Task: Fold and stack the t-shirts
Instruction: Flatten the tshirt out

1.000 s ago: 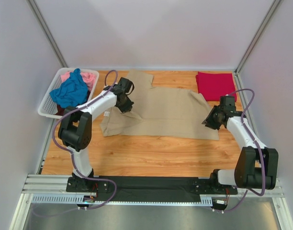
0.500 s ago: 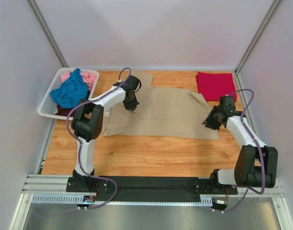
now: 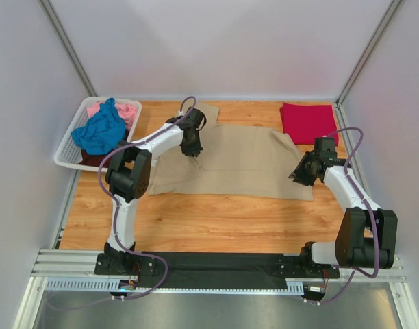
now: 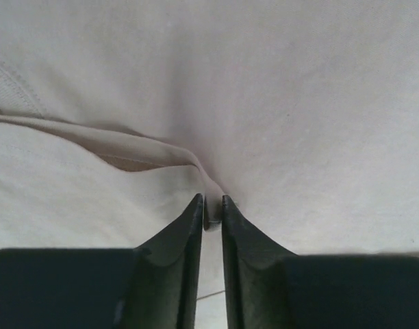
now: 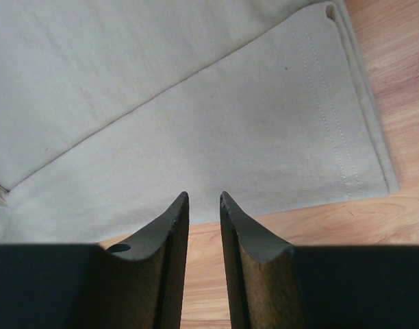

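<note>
Top external view, working from the near edge outward: bare wood of the tabletop (image 3: pixel 196 219) in front of my bases, then the tan t-shirt (image 3: pixel 237 164) spread wide across the middle, mostly flat.

My right gripper (image 3: pixel 295 177) hangs over that shirt's near right corner. On the right wrist view its fingers (image 5: pixel 172 226) stand a little apart over the hem with bare wood showing between them, so nothing is held there.

A bit farther back, my left gripper (image 3: pixel 194 152) is down on the shirt's left part. The left wrist view shows a raised crease of tan cloth running right into the narrow gap between the tips. Whether that is a pinch or a let-go, I cannot tell.

Far right corner: the red t-shirt (image 3: pixel 307 122) lies as a neat square, which I read as one shirt done and the base of the stack.

Far left corner: the white basket (image 3: pixel 64 159) holds the blue t-shirt (image 3: pixel 100 131) bunched on top, the pink t-shirt (image 3: pixel 127 111) behind it and a dark t-shirt (image 3: pixel 86 159) peeking out underneath.

My call: one folded, the tan one mid-fold, three untouched, and no real stack yet.
</note>
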Robot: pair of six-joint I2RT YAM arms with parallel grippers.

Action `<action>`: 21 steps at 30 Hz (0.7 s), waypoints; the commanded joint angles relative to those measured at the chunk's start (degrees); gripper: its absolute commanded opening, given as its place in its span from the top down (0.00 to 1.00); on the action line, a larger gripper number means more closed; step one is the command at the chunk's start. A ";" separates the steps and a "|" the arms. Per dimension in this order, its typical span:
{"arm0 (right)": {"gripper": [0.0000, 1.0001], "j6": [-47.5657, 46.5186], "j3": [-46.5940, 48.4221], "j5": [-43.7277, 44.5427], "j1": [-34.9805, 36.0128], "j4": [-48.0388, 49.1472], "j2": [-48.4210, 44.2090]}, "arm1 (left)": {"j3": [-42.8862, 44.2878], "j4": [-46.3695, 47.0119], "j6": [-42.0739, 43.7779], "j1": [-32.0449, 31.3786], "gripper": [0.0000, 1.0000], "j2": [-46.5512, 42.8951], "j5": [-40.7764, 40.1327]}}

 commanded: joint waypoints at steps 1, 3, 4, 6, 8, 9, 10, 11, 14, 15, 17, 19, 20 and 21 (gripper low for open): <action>0.74 0.55 1.24 0.94 -0.21 1.04 -0.48 | -1.96 0.99 2.21 -0.42 0.74 -4.58 -2.26; 0.74 0.90 0.80 0.94 -0.21 1.04 -0.57 | -4.68 1.52 2.65 -0.42 0.53 -7.04 -5.58; 0.74 1.08 0.80 0.85 -0.12 0.95 -0.40 | -5.39 1.61 3.00 -0.42 0.42 -9.75 -6.56; 0.74 1.43 0.53 1.11 0.14 1.21 -0.31 | -6.71 0.92 4.49 -0.42 0.38 -12.41 -8.15; 0.74 2.48 0.18 1.38 0.50 2.26 0.91 | -7.59 -0.05 5.11 -0.42 0.38 -15.84 -9.47; 0.74 2.48 0.36 0.86 0.58 2.53 2.05 | -8.20 -1.45 4.76 -0.42 0.38 -16.89 -10.26; 0.75 2.49 0.79 -0.11 0.59 2.45 3.46 | -9.69 -2.59 3.98 -0.33 0.38 -18.29 -11.13; 0.75 2.14 1.67 -0.03 0.50 1.32 4.95 | -10.74 -3.48 3.53 -0.33 0.38 -18.92 -11.58; 0.75 2.22 2.99 1.72 0.41 1.65 9.96 | -16.28 -4.10 2.92 -0.25 0.38 -19.80 -11.84; 0.76 2.66 3.17 2.42 0.50 1.83 10.50 | -17.42 -4.36 2.48 0.02 0.38 -19.80 -11.93; 0.76 3.01 3.26 4.71 0.50 2.53 11.29 | -20.06 -4.63 0.72 0.63 0.38 -18.84 -11.41; 0.76 3.36 3.26 6.73 0.50 2.80 12.69 | -22.17 -4.63 -0.94 2.21 0.39 -17.35 -10.09; 0.76 3.36 3.43 7.35 0.50 2.36 13.40 | -22.70 -4.89 -2.52 3.00 0.39 -16.64 -8.70; 0.76 3.45 3.43 7.44 0.50 1.84 14.71 | -23.14 -6.11 -3.23 4.40 0.39 -15.94 -8.25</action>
